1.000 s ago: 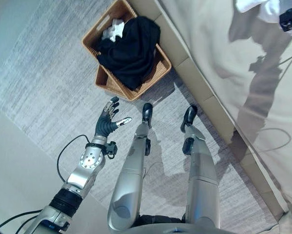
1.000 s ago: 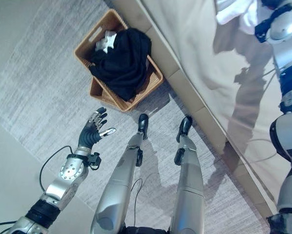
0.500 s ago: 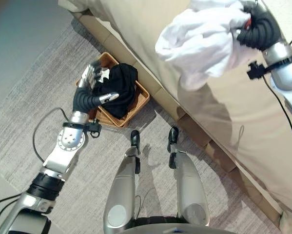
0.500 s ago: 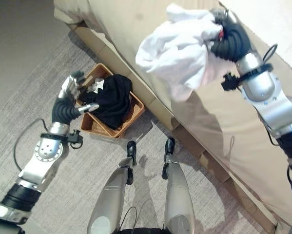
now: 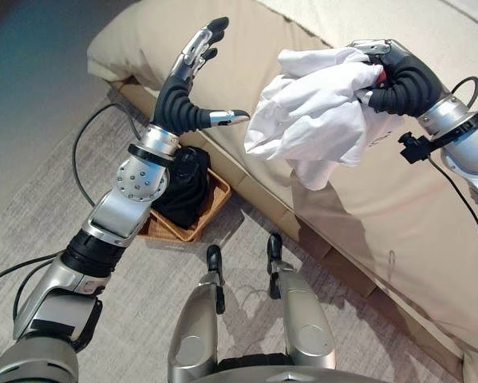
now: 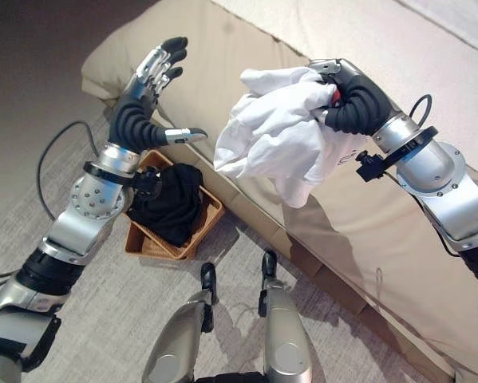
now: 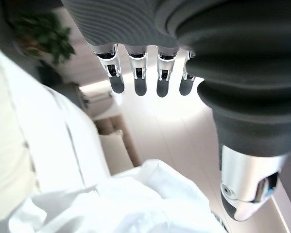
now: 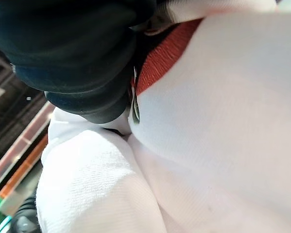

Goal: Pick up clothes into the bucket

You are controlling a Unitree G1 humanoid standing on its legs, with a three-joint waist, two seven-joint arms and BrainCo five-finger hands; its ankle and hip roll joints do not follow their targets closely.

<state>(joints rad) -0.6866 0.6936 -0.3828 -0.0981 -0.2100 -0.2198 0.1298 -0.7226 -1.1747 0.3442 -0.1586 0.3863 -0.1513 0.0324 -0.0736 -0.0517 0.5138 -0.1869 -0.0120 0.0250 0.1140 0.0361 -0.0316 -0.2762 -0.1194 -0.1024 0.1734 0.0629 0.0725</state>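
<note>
Up over the beige bed point(image 5: 223, 72), my right hand point(image 5: 402, 76) is clenched around a bunched white garment point(image 5: 318, 120). From the head cameras I see the dark-covered fingers curled into the top of the bundle, with the cloth hanging down below the grip, clear of the mattress. From the right wrist camera I see white fabric pressed right against the hand, with a strip of red trim point(image 8: 169, 53) next to the dark cover; I cannot make out the individual fingertips there because the cloth hides them.

My left hand point(image 6: 139, 112) is raised beside the garment and not touching it. Its fingers point(image 5: 203, 44) are straight and spread, pointing up and away, and the thumb point(image 5: 227, 118) sticks out sideways toward the white cloth with a gap between them. The left wrist camera confirms this: the fingers in a straight row, the thumb apart, nothing between them, and the white garment point(image 7: 135, 199) lying past the palm.

Down on the grey carpet point(image 6: 87, 319), just beside the bed's base, sits the brown wicker basket point(image 6: 171, 243). A black garment point(image 6: 171, 203) is heaped inside it, partly hidden behind my left forearm. The white garment is held well above and to the right of the basket.
</note>
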